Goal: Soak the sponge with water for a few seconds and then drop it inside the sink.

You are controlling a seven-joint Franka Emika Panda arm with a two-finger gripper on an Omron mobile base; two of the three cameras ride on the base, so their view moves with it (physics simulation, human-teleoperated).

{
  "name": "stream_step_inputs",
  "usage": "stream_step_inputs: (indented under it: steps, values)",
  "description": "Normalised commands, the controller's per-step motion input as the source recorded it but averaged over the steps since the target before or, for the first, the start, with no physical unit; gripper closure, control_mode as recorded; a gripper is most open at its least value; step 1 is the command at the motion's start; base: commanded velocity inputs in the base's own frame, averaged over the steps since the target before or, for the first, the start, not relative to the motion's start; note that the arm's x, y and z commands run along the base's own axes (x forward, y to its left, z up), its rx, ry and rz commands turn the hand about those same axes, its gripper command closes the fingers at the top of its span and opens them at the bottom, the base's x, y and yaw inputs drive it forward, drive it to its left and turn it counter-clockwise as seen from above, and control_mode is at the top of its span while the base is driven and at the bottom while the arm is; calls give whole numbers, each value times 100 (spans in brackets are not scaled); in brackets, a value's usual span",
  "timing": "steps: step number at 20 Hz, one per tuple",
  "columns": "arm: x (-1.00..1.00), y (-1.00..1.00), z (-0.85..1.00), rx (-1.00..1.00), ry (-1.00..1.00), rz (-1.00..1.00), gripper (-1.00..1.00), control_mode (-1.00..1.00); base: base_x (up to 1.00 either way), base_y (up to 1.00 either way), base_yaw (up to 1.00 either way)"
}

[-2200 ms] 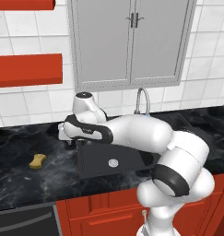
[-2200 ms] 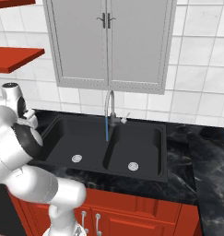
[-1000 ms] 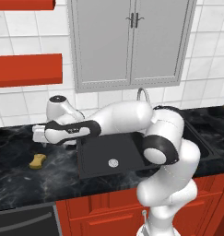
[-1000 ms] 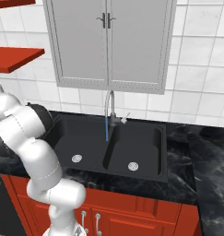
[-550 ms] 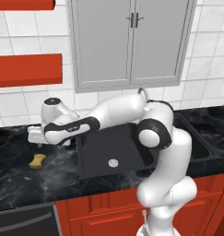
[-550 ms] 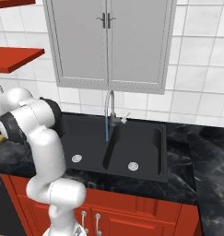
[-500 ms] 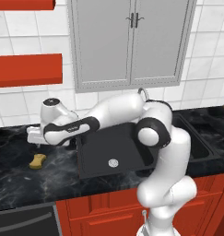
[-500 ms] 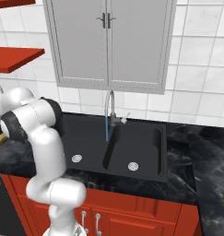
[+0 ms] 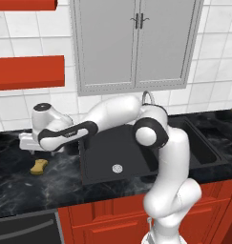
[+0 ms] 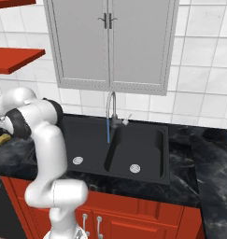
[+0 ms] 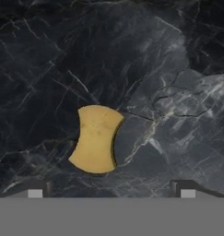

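Hand view looks straight down on the dark marble counter (image 11: 168,69), and we see the sponge (image 11: 96,138) lying flat on it, yellow-tan, with a pinched middle. The two fingertips (image 11: 36,191) stand far apart at the bottom of this view, so the jaws are wide and hold nothing. The sponge lies between the lines of the two tips, closer to the left one in this view, and it does not touch them.

From the left base view we see the arm reach far over the counter to the left of the sink (image 9: 136,157). The gripper (image 9: 27,143) hangs above the sponge (image 9: 39,166), which rests on the counter well apart from the black basin. We cannot tell from this side how high the tips are over it.

From the right base view the sponge (image 10: 1,139) shows at the left edge, and a thin blue stream of water (image 10: 108,130) falls from the faucet (image 10: 112,108) into the sink (image 10: 133,154).
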Motion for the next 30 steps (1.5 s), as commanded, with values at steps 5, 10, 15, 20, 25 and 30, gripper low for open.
stream_step_inputs:
  steps: [5, 10, 15, 20, 25, 30]
  values:
    - [1, 14, 0, 0, 0, 0, -100, -100, 0, 0, 0]
    - [15, 4, 0, 0, 0, 0, -100, -100, 0, 0, 0]
    - [2, 0, -6, 0, 0, 0, -100, -100, 0, 0, 0]
    - [0, 0, -31, 0, 0, 0, -100, -100, 0, 0, 0]
    - [0, 0, -43, 0, 0, 0, -100, -100, 0, 0, 0]
    - [2, 0, -37, 0, 0, 0, -100, -100, 0, 0, 0]
